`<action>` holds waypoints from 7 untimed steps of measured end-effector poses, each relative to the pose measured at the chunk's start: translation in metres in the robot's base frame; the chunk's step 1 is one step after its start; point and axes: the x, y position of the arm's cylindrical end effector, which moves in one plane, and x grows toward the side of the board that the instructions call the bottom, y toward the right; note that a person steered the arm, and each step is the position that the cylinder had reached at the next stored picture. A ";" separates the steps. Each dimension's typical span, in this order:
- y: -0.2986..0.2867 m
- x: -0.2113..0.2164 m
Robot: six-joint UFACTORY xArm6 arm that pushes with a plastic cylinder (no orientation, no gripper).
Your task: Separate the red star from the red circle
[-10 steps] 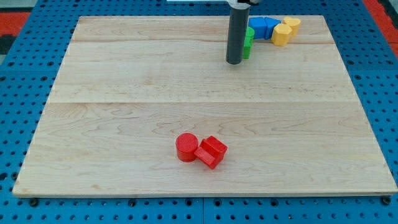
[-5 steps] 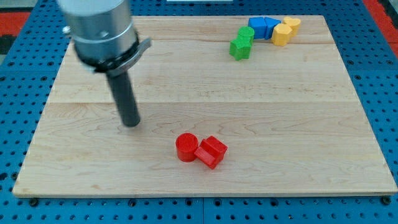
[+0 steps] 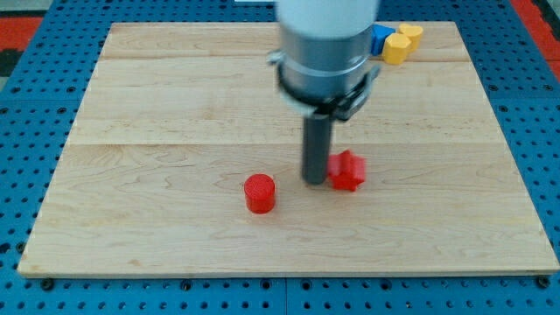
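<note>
The red circle (image 3: 259,192) sits on the wooden board (image 3: 157,114) below the middle. The red star (image 3: 347,170) lies to its right and a little higher, well apart from the circle. My tip (image 3: 314,180) stands between the two, touching the star's left side. The arm's wide grey body hangs over the board's upper middle.
At the view's top right a blue block (image 3: 381,35) and two yellow blocks (image 3: 401,44) peek out beside the arm's body, which hides the rest of that cluster. Blue pegboard (image 3: 26,131) surrounds the board.
My tip swept from the board's left to between the red blocks. The red star moved right and up, away from the circle. The circle shifted slightly up and left.
</note>
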 end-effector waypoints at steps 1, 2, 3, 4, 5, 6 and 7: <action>0.014 0.018; -0.006 0.072; 0.016 0.084; 0.051 0.041; 0.070 -0.060; 0.079 -0.066; 0.085 -0.019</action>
